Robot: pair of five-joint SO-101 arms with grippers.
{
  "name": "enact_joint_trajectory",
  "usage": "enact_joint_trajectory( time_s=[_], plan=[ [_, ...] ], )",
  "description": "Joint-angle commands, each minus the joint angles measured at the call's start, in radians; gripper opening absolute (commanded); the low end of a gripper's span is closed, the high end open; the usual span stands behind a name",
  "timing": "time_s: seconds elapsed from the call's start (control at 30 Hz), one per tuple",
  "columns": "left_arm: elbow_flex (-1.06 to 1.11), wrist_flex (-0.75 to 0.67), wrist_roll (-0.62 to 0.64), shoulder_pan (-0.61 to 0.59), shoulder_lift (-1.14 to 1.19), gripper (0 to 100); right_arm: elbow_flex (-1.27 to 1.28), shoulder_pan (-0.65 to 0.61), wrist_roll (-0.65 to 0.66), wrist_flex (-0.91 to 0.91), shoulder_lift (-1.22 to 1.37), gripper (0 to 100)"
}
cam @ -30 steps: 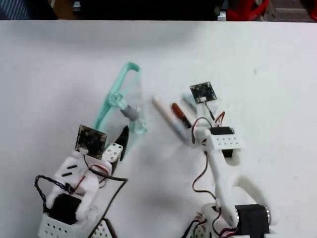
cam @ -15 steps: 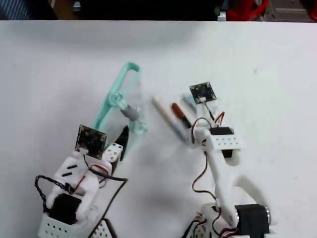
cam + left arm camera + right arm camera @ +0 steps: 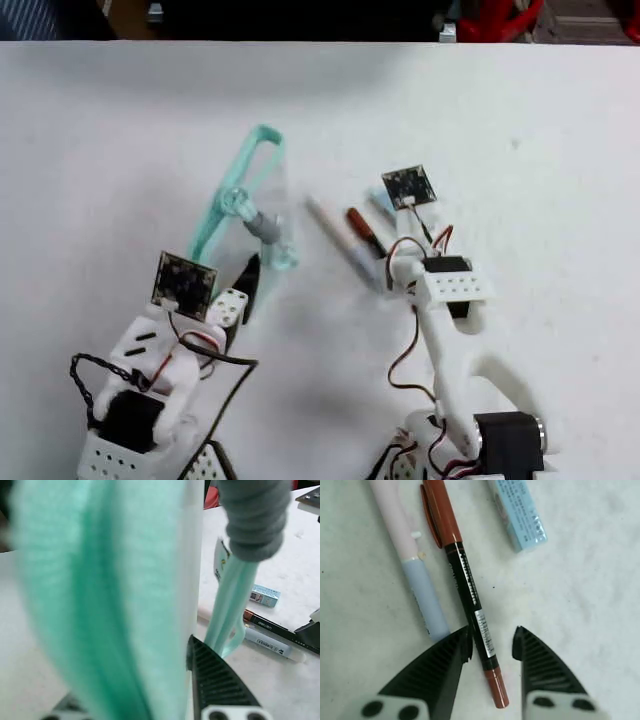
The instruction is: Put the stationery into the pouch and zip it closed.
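Observation:
A clear pouch with a teal rim [image 3: 237,195] stands on edge at centre left, a grey piece [image 3: 263,225] on its zip line. My left gripper [image 3: 250,278] is at its near end, shut on the pouch [image 3: 100,600]; one black finger [image 3: 215,685] shows beside the teal fabric. To the right lie a pale pink and blue pen [image 3: 337,238], a brown and black pen [image 3: 365,232] and a small blue box [image 3: 381,204]. My right gripper [image 3: 491,642] is open, low over the table, its fingers either side of the brown pen [image 3: 470,600], beside the pale pen [image 3: 415,580].
The white table's [image 3: 520,150] far edge runs along the top, with dark clutter behind it. Both arm bases [image 3: 150,400] fill the near edge. Bare table lies to the far left and far right. The blue box [image 3: 517,512] lies just past the pens.

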Motion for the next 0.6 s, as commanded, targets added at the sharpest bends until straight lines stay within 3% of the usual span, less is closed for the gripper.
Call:
enact_joint_trajectory(
  time_s=[0.0,0.17,0.23,0.3,0.47,0.57],
  plan=[
    [0.000,-0.023,-0.006,0.015,0.002,15,-0.006,0.007,-0.008,-0.013,-0.048,0.0],
    [0.000,-0.023,-0.006,0.015,0.002,15,-0.009,0.007,-0.009,-0.013,-0.044,20.2],
    [0.000,-0.023,-0.006,0.015,0.002,15,-0.008,-0.001,-0.002,-0.013,-0.042,15.3],
    [0.000,-0.023,-0.006,0.015,0.002,15,-0.008,0.008,-0.008,-0.013,-0.048,0.9],
    [0.000,-0.023,-0.006,0.015,0.002,15,-0.009,0.007,-0.009,-0.013,-0.044,14.5],
    [0.000,-0.023,-0.006,0.015,0.002,15,-0.006,0.001,-0.003,-0.013,-0.047,2.6]
  ],
)
